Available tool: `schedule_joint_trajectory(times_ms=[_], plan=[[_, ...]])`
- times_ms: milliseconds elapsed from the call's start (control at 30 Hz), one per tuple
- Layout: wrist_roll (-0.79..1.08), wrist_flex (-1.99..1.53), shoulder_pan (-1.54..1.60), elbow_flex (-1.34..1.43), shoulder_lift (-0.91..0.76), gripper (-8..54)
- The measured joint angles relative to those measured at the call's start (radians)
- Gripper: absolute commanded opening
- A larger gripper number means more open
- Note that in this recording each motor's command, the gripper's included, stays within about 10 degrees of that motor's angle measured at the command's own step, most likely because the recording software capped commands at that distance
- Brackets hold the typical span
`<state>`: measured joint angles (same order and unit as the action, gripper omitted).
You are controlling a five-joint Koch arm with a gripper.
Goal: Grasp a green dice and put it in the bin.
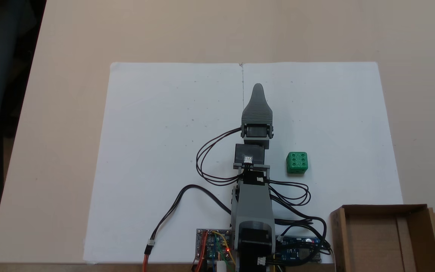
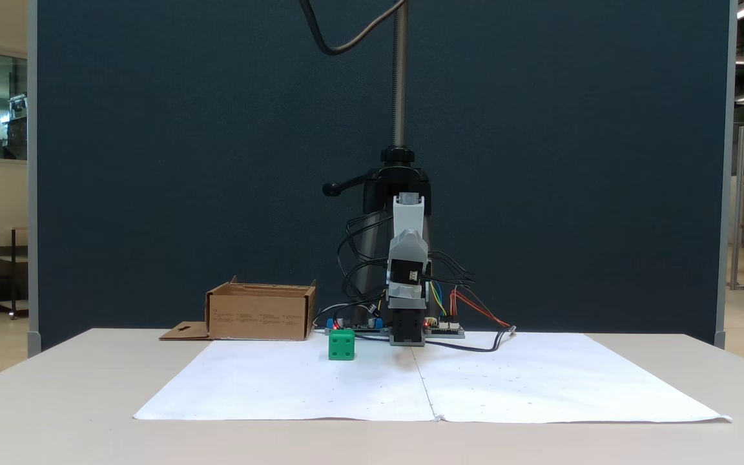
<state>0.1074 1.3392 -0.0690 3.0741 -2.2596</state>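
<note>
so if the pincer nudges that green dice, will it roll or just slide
The green dice probably slides rather than rolls: it sits flat on one face on the white paper. Its rounded edges could let it tip if pushed high. It looks like stiff plastic, likely light for its size, so it shouldn't deform.

Small bright green plastic dice (image 1: 297,163) (image 2: 341,344): one — six sunken pips on its top face in a fixed view.
Shallow brown corrugated cardboard bin (image 1: 414,209) (image 2: 259,314): one — a single side flap with one hang-hole cutout.
White paper sheets (image 1: 172,151) (image 2: 294,381) on the beige table (image 1: 70,56) (image 2: 55,400): two, edge to edge.
Grey-and-black robot arm (image 1: 253,204) (image 2: 407,271): one.
Circuit boards (image 1: 212,243) at the arm's base: two.
</note>
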Motion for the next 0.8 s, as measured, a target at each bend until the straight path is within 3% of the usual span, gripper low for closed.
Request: schedule_joint_trajectory(times_ms=[500,800], plan=[[0.0,-0.015,0.025,-0.002,0.0,43.1],[0.0,-0.41,0.048,-0.077,0.0,43.0]])
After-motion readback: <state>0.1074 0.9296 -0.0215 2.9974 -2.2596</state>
